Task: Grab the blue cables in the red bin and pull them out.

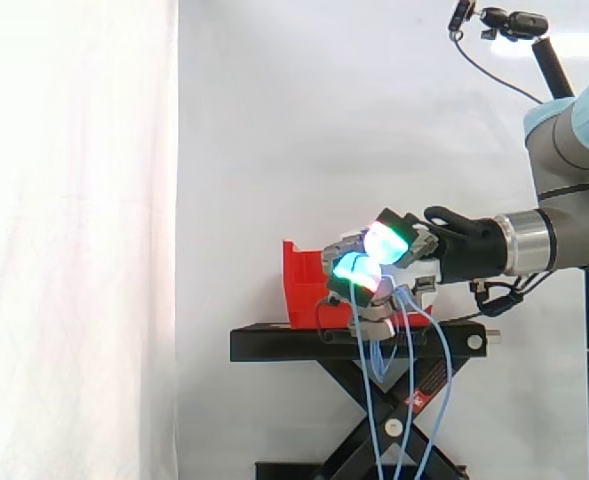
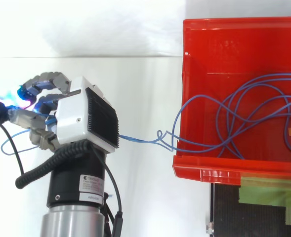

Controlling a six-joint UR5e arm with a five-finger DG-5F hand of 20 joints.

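The red bin [image 2: 199, 49] stands on the black stand [image 1: 274, 343]. Inside it lie loops of thin blue cables [image 2: 254, 113]. Some strands run over the bin's left rim [image 2: 177, 148] and stretch across to my hand [image 2: 81, 118], which is well clear of the bin. The fingers [image 2: 41, 81] are curled round the cables, and a short loop sticks out past them. In the side view my hand [image 1: 384, 262] is level with the bin's near end, its pads glowing green and cyan. Several blue strands [image 1: 374, 400] hang from it down past the stand.
The stand is a black scissor lift [image 1: 374, 400] before the white curtain. A camera on a black pole [image 1: 514, 22] is at the upper right. Green tape [image 2: 264, 195] marks the black platform beside the bin.
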